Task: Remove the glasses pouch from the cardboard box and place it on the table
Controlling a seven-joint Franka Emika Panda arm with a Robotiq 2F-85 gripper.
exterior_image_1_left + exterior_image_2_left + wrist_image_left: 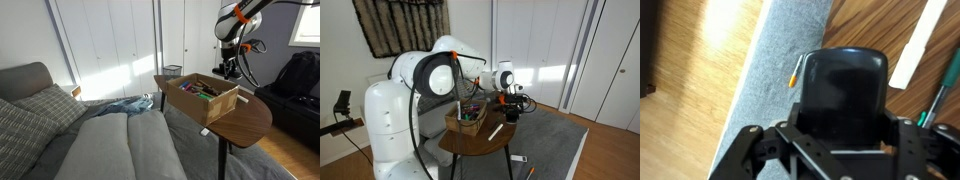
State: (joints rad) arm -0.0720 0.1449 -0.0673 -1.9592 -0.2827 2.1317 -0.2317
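Note:
In the wrist view my gripper (840, 140) is shut on a black glasses pouch (845, 90), which fills the space between the fingers. In both exterior views the gripper (230, 68) (512, 102) hangs just past the end of the tan cardboard box (200, 100) (470, 118), over the edge of the oval dark-brown table (250, 122) (485, 143). The box holds several small colourful items. The wrist view shows the table's wood (875, 25) at the upper right, with grey carpet below the pouch.
A grey bed with pillows (110, 140) lies beside the table. A black bag (300, 75) stands by the wall. A white strip (495, 131) lies on the table next to the box. Grey carpet (770, 60) and wooden floor (690, 90) lie below.

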